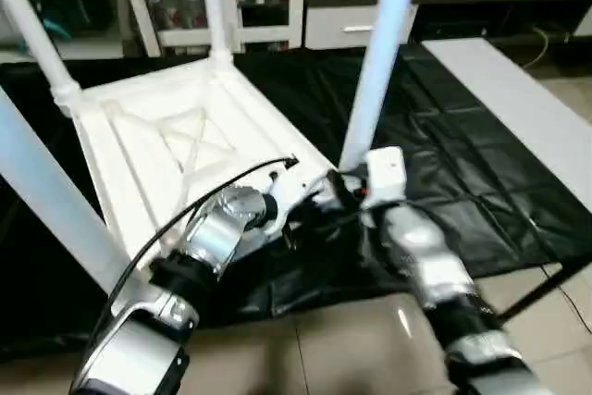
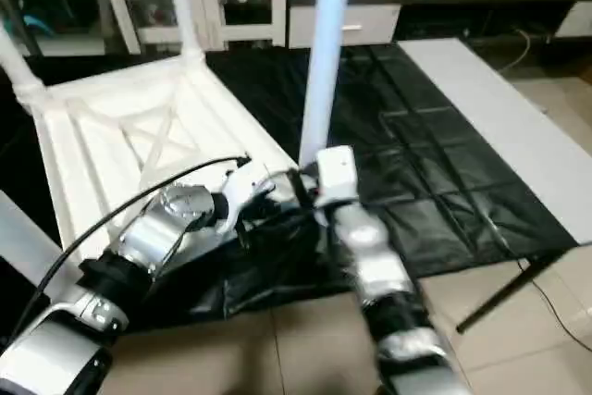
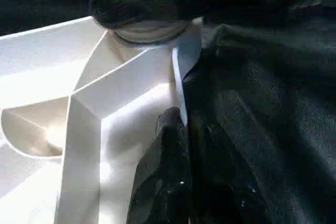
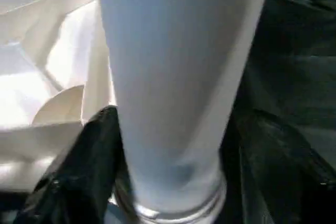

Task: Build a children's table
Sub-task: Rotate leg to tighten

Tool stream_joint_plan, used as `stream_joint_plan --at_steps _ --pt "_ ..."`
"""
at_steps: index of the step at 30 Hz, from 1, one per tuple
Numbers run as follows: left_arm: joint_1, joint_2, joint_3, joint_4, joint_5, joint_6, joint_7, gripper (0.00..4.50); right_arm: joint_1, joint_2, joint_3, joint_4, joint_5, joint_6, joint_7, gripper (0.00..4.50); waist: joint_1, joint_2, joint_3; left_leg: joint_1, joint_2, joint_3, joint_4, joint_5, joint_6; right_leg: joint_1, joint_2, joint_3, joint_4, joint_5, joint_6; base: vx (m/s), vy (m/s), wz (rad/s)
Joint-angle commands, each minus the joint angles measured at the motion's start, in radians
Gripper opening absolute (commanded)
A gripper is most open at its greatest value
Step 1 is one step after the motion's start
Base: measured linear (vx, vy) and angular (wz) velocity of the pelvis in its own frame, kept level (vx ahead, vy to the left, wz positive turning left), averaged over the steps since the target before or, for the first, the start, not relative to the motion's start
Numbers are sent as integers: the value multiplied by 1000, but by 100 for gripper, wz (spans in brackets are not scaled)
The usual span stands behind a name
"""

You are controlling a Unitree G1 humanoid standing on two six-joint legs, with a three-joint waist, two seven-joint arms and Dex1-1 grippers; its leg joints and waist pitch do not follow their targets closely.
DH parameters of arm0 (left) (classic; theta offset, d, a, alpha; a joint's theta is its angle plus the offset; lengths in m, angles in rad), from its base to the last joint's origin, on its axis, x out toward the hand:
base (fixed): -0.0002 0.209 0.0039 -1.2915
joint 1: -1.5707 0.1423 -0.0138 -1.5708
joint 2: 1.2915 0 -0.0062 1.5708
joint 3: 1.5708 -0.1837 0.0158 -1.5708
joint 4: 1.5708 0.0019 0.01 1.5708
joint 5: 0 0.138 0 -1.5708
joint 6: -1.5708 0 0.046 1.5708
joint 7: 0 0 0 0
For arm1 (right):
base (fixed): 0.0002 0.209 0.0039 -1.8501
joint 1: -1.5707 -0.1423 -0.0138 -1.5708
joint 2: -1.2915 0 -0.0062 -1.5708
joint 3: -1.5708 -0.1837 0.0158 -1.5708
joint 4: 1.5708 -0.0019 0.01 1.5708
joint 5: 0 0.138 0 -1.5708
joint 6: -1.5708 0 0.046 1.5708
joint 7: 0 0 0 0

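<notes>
We have the tabletop (image 1: pixel 176 150) lying underside up on the black sheet (image 1: pixel 462 182), X-ribs showing, and we take it as our landmark. Legs stand in its two far corner sockets, one at the far left (image 1: pixel 37 43) and one at the far right (image 1: pixel 215 6); another leg (image 1: pixel 46 201) rises off its near left side. The leg in hand (image 1: pixel 377 62) stands upright at the near right corner, its base seated at the socket there, as the right wrist view shows with a threaded ring (image 4: pixel 178 211) just visible at the bottom.

Our right gripper (image 2: pixel 310 187) sits at that base with a black finger (image 4: pixel 84 166) on either side of the tube; the jaws look spread about it rather than clamped, though we cannot tell for sure whether the pads touch. Our left gripper (image 1: pixel 296 215) has its fingers closed on the tabletop's near right edge, one inside and one outside, beside the socket, where the sheet bunches up.

We judge the step to be screwing this last leg home. To do it well we re-grip low on the tube, keep it square to the tabletop so the thread does not cross, and turn in short strokes, releasing and resetting each time. We keep the left gripper holding the tabletop so it does not spin with the leg, and we mind the bunched sheet near the socket so that it does not get caught under the thread
</notes>
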Motion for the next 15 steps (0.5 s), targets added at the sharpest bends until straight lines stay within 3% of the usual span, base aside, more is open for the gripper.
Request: stream_joint_plan --at_steps 1,2,3,6,9,15 --pt "58 37 -78 66 38 24 -70 0 16 -56 -11 -38 -6 18 43 386 -4 4 -45 -12 25 8 -53 -36 91 56 -48 48 -57 71 -257 0 0 0" --pt "61 47 -87 60 39 18 -97 0 24 -93 1 -66 3 15 112 396 -5 15 -44 -13 24 8 -52 -45 92 55 -48 47 -57 65 -261 0 0 0" --pt "70 64 -106 44 38 15 -151 0 33 -146 19 -101 21 13 217 409 -5 10 -43 -10 26 11 -51 -65 95 54 -47 47 -61 52 -263 0 0 0" --pt "85 93 -141 11 39 20 -240 0 47 -214 42 -147 59 22 366 424 -4 15 -44 -18 29 11 -52 -83 109 60 -52 47 -60 26 -270 0 0 0" --pt "107 145 -206 -49 40 39 -379 0 81 -312 83 -210 98 29 593 438 -2 15 -39 -17 36 13 -54 -122 119 59 -52 45 -66 -15 -267 0 0 0" --pt "115 172 -237 -97 31 67 -445 0 93 -377 122 -232 109 37 729 438 -2 7 -40 -17 38 15 -56 -124 104 59 -55 44 -70 -102 -259 0 0 0"
